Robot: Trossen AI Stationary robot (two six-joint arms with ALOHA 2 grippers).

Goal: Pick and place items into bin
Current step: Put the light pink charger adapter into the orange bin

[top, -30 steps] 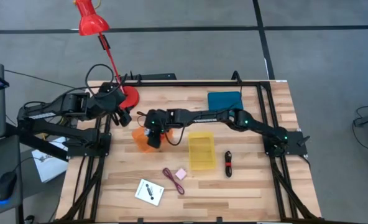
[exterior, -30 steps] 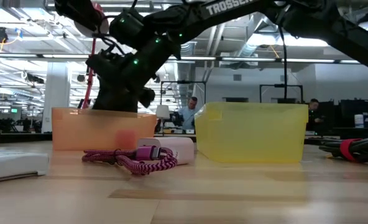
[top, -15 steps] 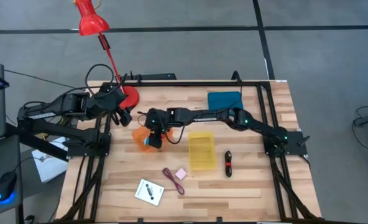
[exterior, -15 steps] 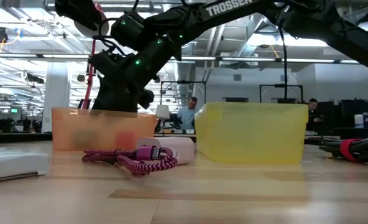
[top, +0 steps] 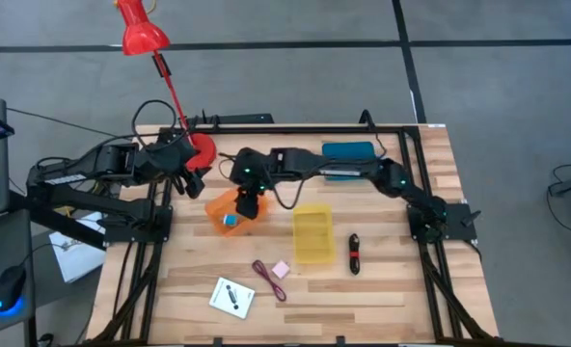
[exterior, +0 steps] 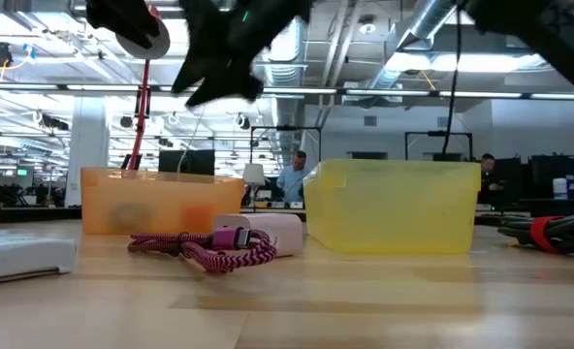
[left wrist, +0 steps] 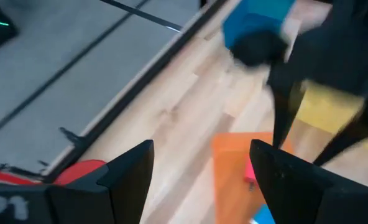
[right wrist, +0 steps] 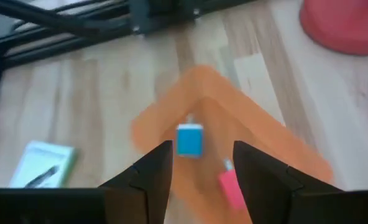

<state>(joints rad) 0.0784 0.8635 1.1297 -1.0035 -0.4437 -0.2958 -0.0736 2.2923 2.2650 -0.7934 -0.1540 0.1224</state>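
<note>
The right hand [top: 250, 204] hangs above the orange bin [top: 218, 208], fingers spread and empty. Directly below it in the bin lie the blue-and-white cube [right wrist: 189, 139] and pink cube [right wrist: 232, 188]. The left hand [top: 191, 179], also open and empty, waits beside the bin.

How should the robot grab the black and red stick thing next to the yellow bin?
Probably from straight above, pinching the stick tool across its thin middle. It lies flat on the table, long way running front to back, with bare wood on its side away from the yellow bin. The right gripper is open and empty.
</note>
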